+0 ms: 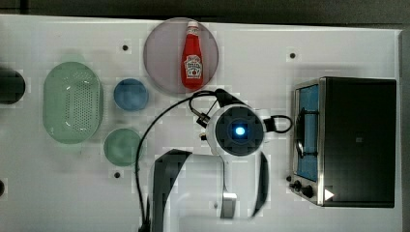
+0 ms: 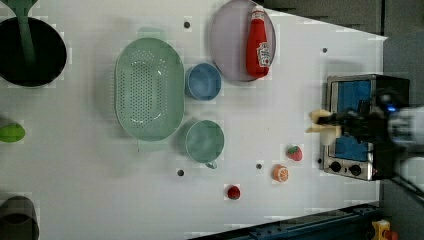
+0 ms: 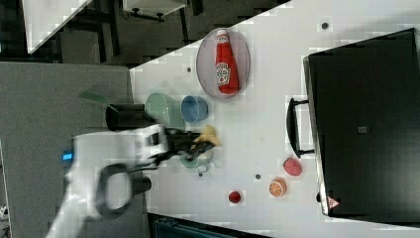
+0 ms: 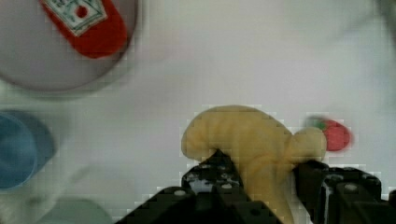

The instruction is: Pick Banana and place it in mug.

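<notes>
The gripper (image 4: 261, 179) squeezes the yellow banana (image 4: 252, 137) between its two black fingers, up in the air above the white desk (image 1: 270, 48). The curved banana lies crosswise to the fingers. The pale green mug (image 2: 205, 141) sits apart, beside the green basket (image 2: 148, 89).

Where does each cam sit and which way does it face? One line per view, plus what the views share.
Top view: overhead, straight down on the table; arm's wrist in centre.
Left view: high, looking down; gripper with banana before the toaster oven.
Right view: high, oblique; arm enters from the right view's left, banana above the mug.
Wrist view: rides the gripper, facing down; fingers grip the banana.
Shared: ketchup bottle, blue cup.
</notes>
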Motion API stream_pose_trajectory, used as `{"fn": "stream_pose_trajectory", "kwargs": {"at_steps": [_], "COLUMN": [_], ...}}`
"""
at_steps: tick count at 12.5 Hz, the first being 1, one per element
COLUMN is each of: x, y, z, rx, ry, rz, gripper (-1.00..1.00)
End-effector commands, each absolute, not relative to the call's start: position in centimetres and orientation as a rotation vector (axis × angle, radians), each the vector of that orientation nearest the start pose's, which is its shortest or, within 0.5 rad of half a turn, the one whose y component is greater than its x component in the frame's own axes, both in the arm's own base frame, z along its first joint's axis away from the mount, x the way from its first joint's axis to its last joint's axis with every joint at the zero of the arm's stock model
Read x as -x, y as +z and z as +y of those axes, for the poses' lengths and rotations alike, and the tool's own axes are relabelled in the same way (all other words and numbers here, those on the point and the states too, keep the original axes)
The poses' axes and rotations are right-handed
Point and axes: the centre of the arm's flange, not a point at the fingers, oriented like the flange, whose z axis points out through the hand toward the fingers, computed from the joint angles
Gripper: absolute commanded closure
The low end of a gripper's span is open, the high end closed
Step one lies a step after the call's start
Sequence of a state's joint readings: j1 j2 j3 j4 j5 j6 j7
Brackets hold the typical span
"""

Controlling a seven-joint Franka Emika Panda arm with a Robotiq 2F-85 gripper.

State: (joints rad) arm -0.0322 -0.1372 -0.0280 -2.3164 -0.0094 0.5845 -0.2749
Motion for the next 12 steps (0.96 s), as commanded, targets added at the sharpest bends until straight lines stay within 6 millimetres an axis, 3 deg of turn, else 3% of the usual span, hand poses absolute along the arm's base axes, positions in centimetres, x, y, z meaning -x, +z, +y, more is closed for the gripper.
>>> {"fn": "stream_pose_trajectory", "kwargs": {"at_steps": [1,4,6,9,12], "x": [-47.9,-46.8,-46.4,-45.5,-44.4], "y": [45.1,48.5,49.3,48.6,46.3], "z": [-2.2,0.4,3.9,10.5,17.1], "rx": [3.028,3.041,3.039,3.048,3.002], "ry": [0.069,0.103,0.091,0.089,0.158], "rz": [0.865,0.859,0.896,0.993,1.084], "gripper": [0.26,0.26,0.26,0.26,0.26]}}
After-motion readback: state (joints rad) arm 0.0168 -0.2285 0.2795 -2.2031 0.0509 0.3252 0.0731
